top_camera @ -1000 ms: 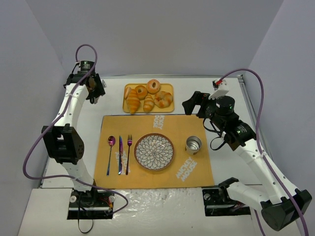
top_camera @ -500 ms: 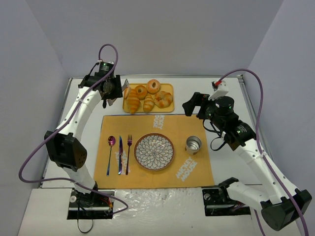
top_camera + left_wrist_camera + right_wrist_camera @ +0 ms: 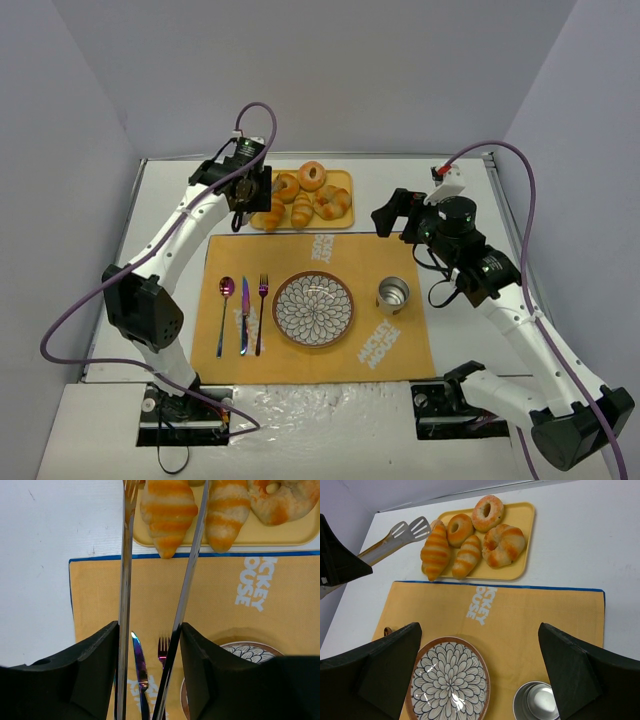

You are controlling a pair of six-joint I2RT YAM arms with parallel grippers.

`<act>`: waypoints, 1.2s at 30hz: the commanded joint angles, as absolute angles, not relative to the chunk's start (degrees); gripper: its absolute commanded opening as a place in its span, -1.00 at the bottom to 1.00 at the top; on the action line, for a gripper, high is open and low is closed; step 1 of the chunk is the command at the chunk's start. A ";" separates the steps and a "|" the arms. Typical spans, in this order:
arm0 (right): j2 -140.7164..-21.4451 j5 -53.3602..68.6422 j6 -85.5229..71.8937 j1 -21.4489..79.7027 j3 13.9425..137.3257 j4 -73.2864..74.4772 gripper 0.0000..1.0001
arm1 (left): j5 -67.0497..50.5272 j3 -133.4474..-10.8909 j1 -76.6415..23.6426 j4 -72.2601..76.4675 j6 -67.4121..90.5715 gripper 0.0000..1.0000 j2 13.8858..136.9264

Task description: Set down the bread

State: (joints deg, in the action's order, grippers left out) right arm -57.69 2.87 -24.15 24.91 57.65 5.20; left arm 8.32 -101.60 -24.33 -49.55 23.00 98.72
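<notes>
The left gripper has swung in from the table's far-left edge to the yellow tray. Its jaws clamp metal tongs whose blades stand spread either side of the larger croissant roll, so I judge a pick-up is near. Both rolls lie on the tray, the smaller roll just beside the larger. I cannot tell whether the blades touch crust. The right gripper, jaws spread, has not moved.

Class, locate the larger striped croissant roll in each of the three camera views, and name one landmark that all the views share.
Top external: the larger roll lies at the left end of the yellow tray, upper centre.
Left wrist: top centre, seen between the arms of the tongs.
Right wrist: upper left, at the tray's left end.
Shared landmark: the yellow tray.
</notes>
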 commanded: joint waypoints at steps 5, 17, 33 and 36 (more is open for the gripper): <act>-56.43 1.41 -23.99 25.31 59.62 2.29 1.00 | 14.77 -99.99 -26.31 -49.07 22.30 -0.09 96.83; -56.36 1.49 -23.99 25.31 59.50 2.29 1.00 | 16.45 -97.73 -27.84 -48.60 22.61 -0.09 98.30; -55.72 1.41 -23.84 25.31 59.24 2.29 1.00 | 17.93 -98.59 -29.95 -48.94 22.41 -0.01 100.88; -55.69 1.41 -23.73 25.31 59.24 2.29 1.00 | 18.05 -98.79 -30.06 -49.04 22.32 -0.01 101.37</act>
